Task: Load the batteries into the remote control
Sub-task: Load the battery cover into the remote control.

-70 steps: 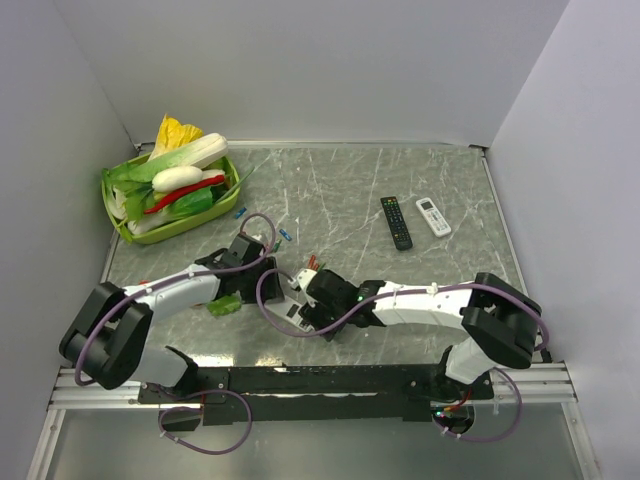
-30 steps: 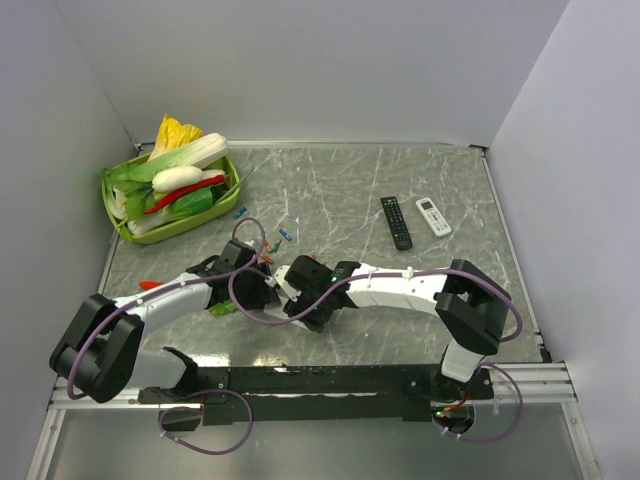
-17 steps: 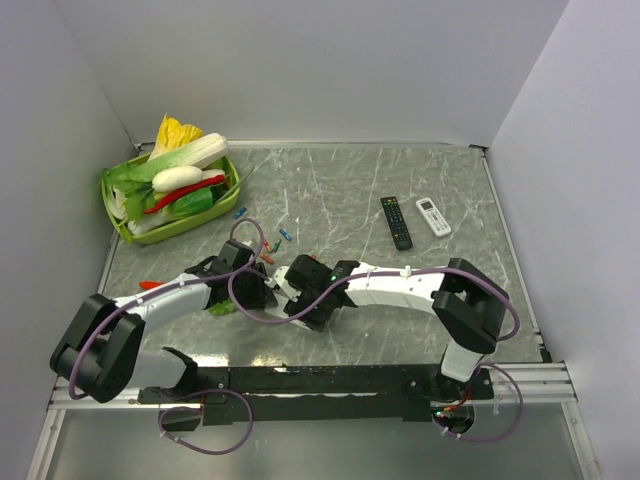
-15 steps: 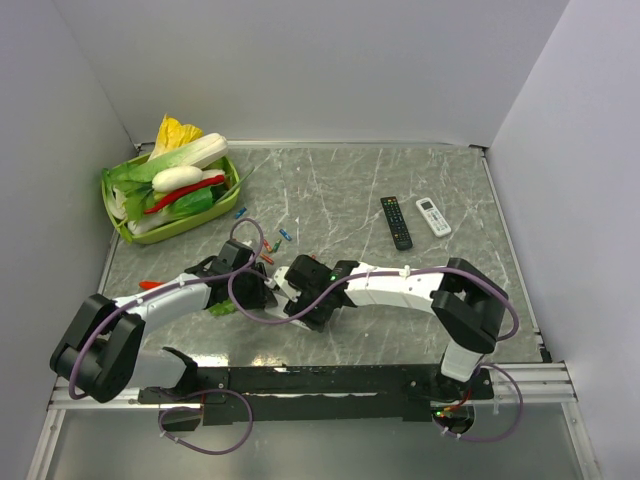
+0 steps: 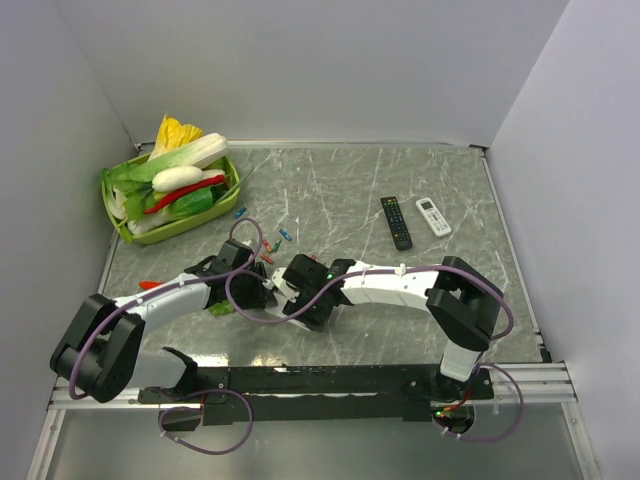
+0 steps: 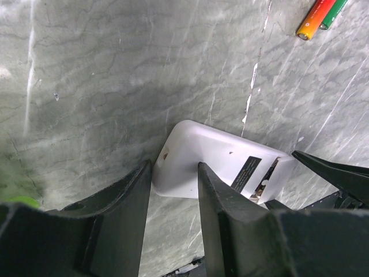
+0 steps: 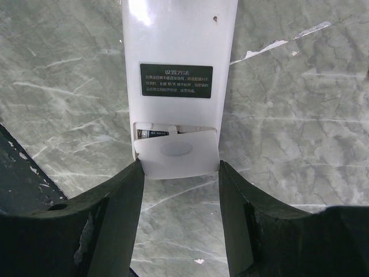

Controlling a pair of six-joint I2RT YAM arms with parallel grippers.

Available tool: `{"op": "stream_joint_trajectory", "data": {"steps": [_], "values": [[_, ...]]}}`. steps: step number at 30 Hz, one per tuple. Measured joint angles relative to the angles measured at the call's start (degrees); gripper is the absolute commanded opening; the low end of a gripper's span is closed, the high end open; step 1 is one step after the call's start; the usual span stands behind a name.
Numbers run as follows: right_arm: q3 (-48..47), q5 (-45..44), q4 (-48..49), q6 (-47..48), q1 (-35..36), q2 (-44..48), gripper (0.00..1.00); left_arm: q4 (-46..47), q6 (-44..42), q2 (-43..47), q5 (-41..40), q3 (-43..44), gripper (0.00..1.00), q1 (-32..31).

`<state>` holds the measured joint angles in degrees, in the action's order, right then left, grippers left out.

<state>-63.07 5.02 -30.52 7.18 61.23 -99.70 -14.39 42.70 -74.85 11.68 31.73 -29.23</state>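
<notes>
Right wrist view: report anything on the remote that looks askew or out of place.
The cover on the remote is not seated: it sits slid toward the end, leaving a gap where a battery shows. The right claw grips that end.

remote control (image 7: 179, 46) on table (image 5: 350, 190) | batteries (image 6: 316, 16) apparently just behind it, apart

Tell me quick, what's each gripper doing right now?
Left gripper: closed on one end of the remote control.
Right gripper: closed on the remote control's other end, by its battery compartment.
</notes>
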Motion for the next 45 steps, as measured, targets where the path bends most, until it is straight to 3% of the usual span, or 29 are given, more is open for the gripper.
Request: {"op": "stream_joint_trajectory", "data": {"steps": [45], "values": [[-2.5,0.1,-3.2,-4.6,0.0,-1.3,0.65,-0.5,0.0,0.4,0.2,0.0,0.49,0.0]]}}
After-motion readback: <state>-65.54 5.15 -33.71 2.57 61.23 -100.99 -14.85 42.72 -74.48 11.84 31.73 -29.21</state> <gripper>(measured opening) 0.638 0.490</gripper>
